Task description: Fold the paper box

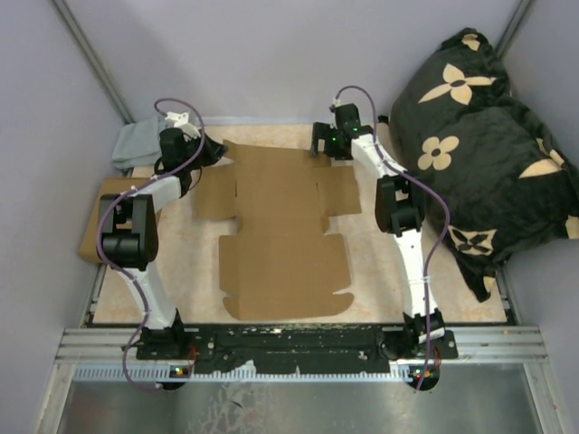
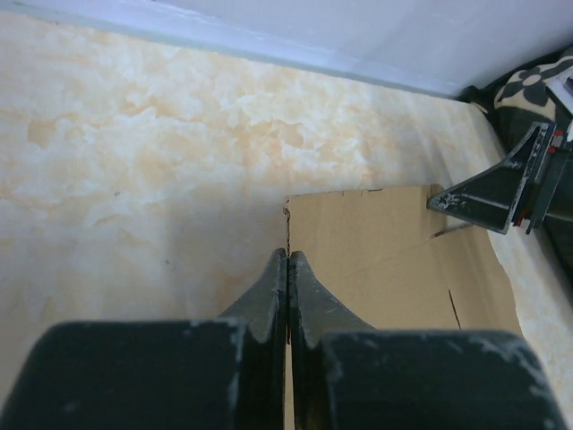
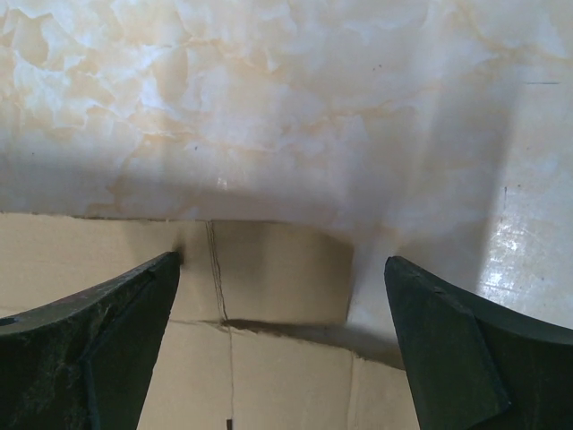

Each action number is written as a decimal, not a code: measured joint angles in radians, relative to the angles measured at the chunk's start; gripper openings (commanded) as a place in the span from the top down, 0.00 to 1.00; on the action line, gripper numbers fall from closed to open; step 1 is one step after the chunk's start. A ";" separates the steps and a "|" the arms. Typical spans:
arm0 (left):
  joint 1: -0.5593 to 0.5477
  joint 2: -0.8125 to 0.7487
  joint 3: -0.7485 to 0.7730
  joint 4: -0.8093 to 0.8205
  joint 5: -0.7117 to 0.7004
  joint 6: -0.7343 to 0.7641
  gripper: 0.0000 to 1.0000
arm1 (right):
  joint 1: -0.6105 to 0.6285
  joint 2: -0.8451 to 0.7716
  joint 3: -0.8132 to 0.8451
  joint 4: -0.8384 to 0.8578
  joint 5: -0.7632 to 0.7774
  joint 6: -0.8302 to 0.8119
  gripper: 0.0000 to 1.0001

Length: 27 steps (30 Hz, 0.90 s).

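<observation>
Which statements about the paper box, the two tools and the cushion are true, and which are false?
1. The left tool is shut on an edge of the paper box. True.
2. The right tool is shut. False: its jaws stand wide open over the box's far edge.
3. The paper box lies flat on the table. True.
4. The black flowered cushion lies on the left. False: it lies on the right.

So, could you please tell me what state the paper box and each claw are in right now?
paper box: unfolded, spread out as a flat sheet.
left claw: shut, pinching the sheet's far left corner edge.
right claw: open over the sheet's far right corner, gripping nothing.
</observation>
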 measured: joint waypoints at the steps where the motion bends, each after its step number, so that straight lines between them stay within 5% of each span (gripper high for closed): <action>1: 0.000 0.000 0.000 0.010 0.001 -0.001 1.00 | 0.000 -0.006 -0.013 0.006 -0.003 -0.001 0.01; 20: 0.000 0.000 -0.016 0.052 0.004 -0.007 1.00 | 0.000 -0.111 -0.188 0.107 -0.105 0.002 0.11; 27: 0.000 0.003 -0.011 0.031 0.000 -0.007 1.00 | 0.000 -0.161 -0.233 0.124 -0.097 -0.001 0.25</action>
